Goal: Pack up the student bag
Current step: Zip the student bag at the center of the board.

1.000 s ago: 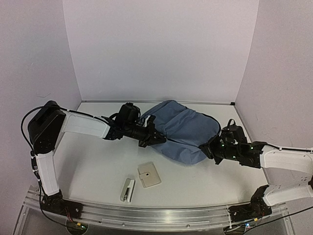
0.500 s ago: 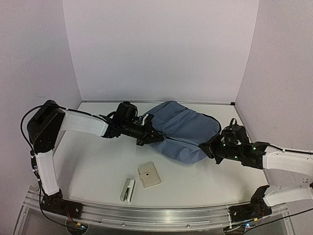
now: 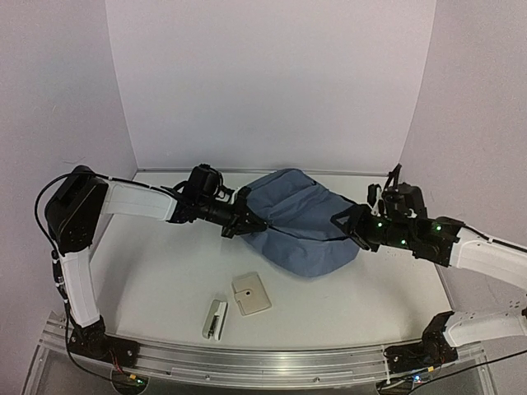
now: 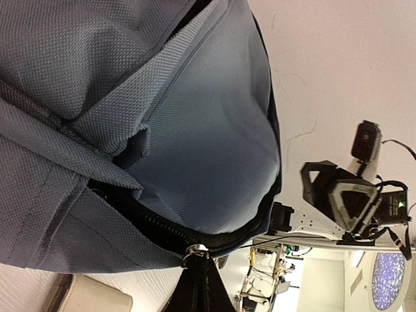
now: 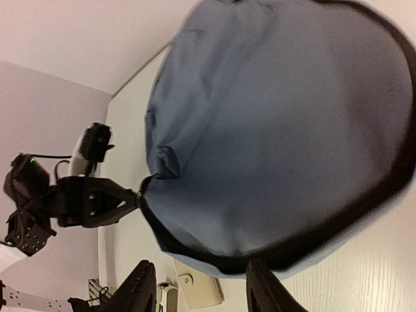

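Left claw tight on zipper pull of the student bag.

Bag: we find it at the table's back middle.
Left gripper: at its left edge.
Right gripper: at its right edge.
Box, stapler: we see them before the bag, stapler leftmost.

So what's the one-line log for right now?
left gripper: shut on zip pull of slate-blue fabric backpack | right gripper: open at its other end

Top view high, rear, looking down on table; wrist views close, opposed, sharing student bag.
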Robot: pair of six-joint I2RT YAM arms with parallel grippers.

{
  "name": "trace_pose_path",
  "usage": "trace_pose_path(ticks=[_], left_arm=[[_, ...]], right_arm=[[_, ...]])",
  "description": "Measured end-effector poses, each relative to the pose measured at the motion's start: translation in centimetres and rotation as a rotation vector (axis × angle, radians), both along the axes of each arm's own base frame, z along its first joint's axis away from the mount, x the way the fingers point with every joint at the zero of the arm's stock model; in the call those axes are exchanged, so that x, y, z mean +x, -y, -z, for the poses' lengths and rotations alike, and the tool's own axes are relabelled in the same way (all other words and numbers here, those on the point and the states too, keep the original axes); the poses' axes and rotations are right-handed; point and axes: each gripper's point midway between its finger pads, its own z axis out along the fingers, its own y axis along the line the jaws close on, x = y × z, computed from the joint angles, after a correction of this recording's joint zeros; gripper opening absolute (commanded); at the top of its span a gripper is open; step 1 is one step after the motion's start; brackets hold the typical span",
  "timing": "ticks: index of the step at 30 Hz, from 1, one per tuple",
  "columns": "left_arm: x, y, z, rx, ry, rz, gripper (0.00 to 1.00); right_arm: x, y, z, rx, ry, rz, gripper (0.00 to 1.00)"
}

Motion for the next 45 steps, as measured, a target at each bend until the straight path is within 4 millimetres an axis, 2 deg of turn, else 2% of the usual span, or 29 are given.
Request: trace_pose_path(ticks=[2,5,8,11,16,20,22,24,30,34,35,37,39,40,45], left_arm=[[0.4,-0.5,0.2,0.007,-0.002,-0.007,0.00],[0.3,-0.7,0.4,0.016,-0.011,-0.004,0.00],[0.2,-0.6,0.4,0.013,-0.008,0.006,0.00],[0.0,-0.6,0.4,0.010,-0.012,0.015,0.00],[0.0,-0.5,0.6,0.015,-0.025,0.023,0.00],[0.1,-0.3,0.8,0.017,-0.035,0.030,0.00],[0.1,-0.2,0.8,0.020,-0.039,0.031,0.00],[0.2,-0.2,0.8,0.020,-0.042,0.032,0.00],[0.4,0.0,0.6,0.019,-0.042,0.032,0.00],[0.4,0.0,0.5,0.019,-0.046,0.030,0.00],[0.4,0.0,0.6,0.019,-0.048,0.029,0.00],[0.4,0.0,0.6,0.020,-0.055,0.027,0.00],[0.4,0.0,0.7,0.021,-0.061,0.025,0.00],[0.5,0.0,0.7,0.021,-0.062,0.023,0.00],[0.8,-0.2,0.7,0.021,-0.084,0.004,0.00]], right_arm=[[0.2,-0.6,-2.0,-0.022,0.074,-0.056,0.66],[0.1,-2.3,-5.4,-0.090,0.210,-0.172,0.67],[-0.2,-5.1,-6.5,-0.183,0.306,-0.287,0.65],[-0.7,-7.8,-4.7,-0.314,0.347,-0.386,0.65],[-0.4,-11.8,0.8,-0.583,0.371,-0.512,0.65],[0.5,-12.8,4.8,-0.775,0.378,-0.550,0.62],[1.2,-12.9,5.9,-0.854,0.388,-0.548,0.60],[1.8,-12.8,6.4,-0.911,0.402,-0.546,0.56],[2.6,-13.3,6.3,-0.989,0.449,-0.553,0.46],[2.3,-13.8,7.7,-1.023,0.448,-0.587,0.46],[2.1,-13.9,8.1,-1.032,0.445,-0.597,0.43],[1.7,-14.1,8.7,-1.047,0.444,-0.613,0.21],[1.6,-14.2,9.0,-1.063,0.447,-0.621,0.04],[1.6,-14.2,9.1,-1.069,0.447,-0.617,0.00],[1.5,-14.3,9.2,-1.081,0.454,-0.605,0.00]])
